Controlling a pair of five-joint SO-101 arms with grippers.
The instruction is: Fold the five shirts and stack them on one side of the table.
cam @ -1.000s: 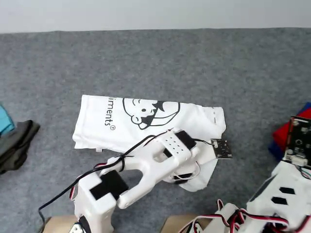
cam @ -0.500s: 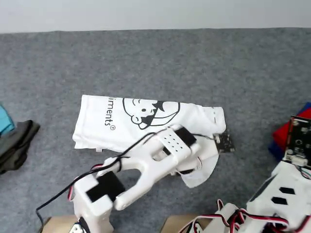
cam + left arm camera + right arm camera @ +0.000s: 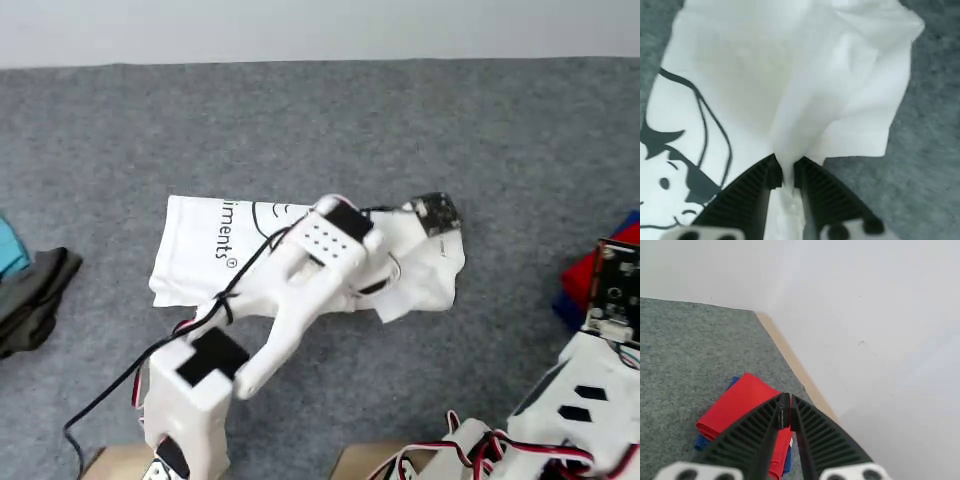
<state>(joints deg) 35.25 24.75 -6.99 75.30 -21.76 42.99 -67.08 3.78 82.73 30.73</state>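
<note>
1. Across the grey felt-covered table (image 3: 500, 140), the white cotton shirt with the black cartoon print (image 3: 210, 250) lies near the middle. It is partly folded into a long band, and its right-hand end is rumpled and raised off the surface.
2. The white left arm (image 3: 300, 290) stretches over that shirt from the near edge of the table.
3. My left gripper (image 3: 786, 172) has its jaws nipped narrow on a thin pinch of the white fabric. A loose flap hangs from the pinch above the printed panel.
4. I judge the step in hand to be laying this end over the shirt's body. I would travel low and straight along the band so the edges line up. I would set the flap down flat before letting go, and avoid dragging the layer beneath. So small a pinch could slip.
5. The folded red shirt (image 3: 625, 245) rests on a blue one at the table's right edge, which I take to be the stack.
6. My right gripper (image 3: 785, 412) hangs above that stack with its jaws closed together and nothing between them.
7. A dark grey and teal bundle of clothes (image 3: 30, 290) sits at the left edge, not yet folded as far as I can tell.
</note>
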